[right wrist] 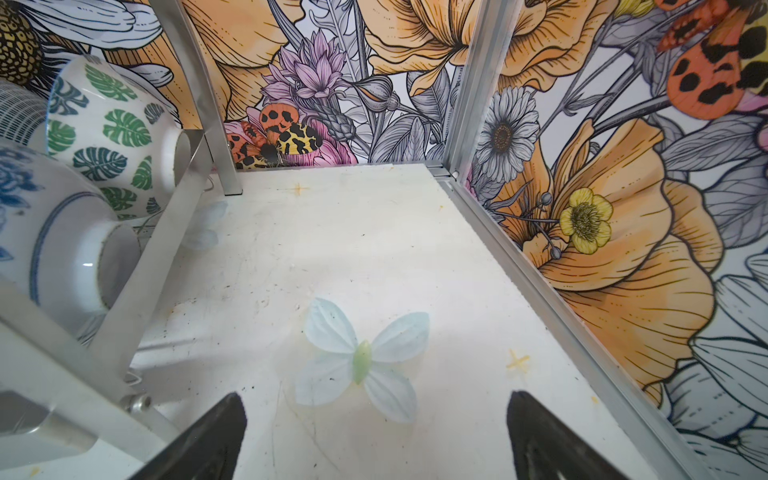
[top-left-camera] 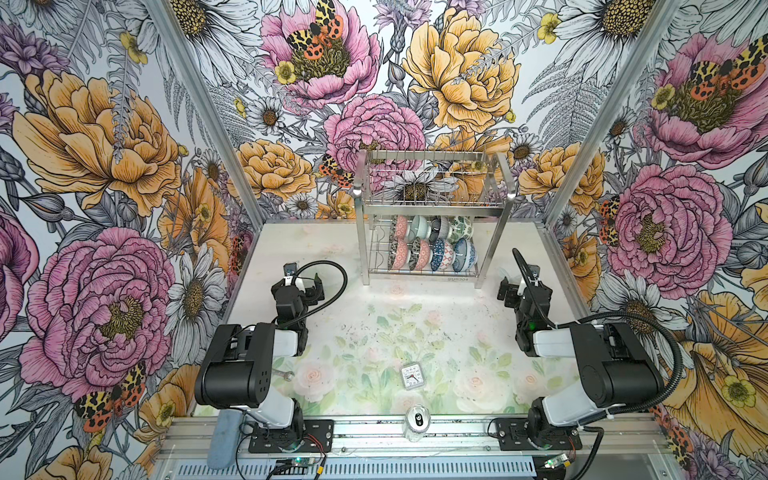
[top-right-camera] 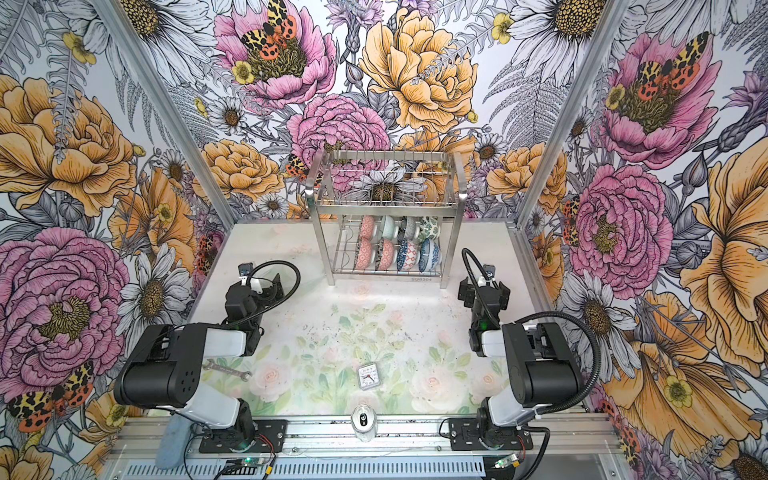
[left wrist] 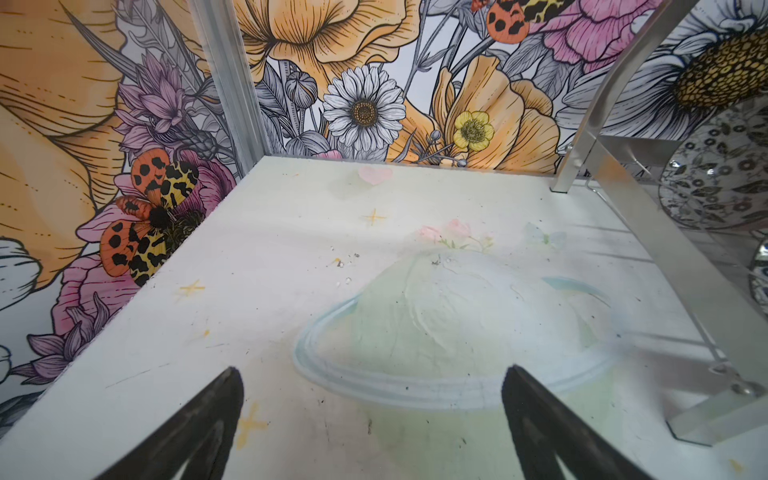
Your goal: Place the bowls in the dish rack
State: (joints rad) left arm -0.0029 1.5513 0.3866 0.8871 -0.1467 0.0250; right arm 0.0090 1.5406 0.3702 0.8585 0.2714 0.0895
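Looks done, bowls all slotted in the dish rack at 12 o'clock. With left fingers and right fingers gaping, empty, just back off toward 6.

We see the dish rack in shiny, smooth metal. The bowls look glossy glazed ceramic; the desk looks matt and scuffed.

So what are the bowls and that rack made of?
The dish rack looks like shiny metal, probably stainless steel: silvery bars, thin wires, bright glints. The bowls look like glazed ceramic: smooth, glossy, with painted patterns; the blue floral bowl seems to have a duller, unglazed foot rim.
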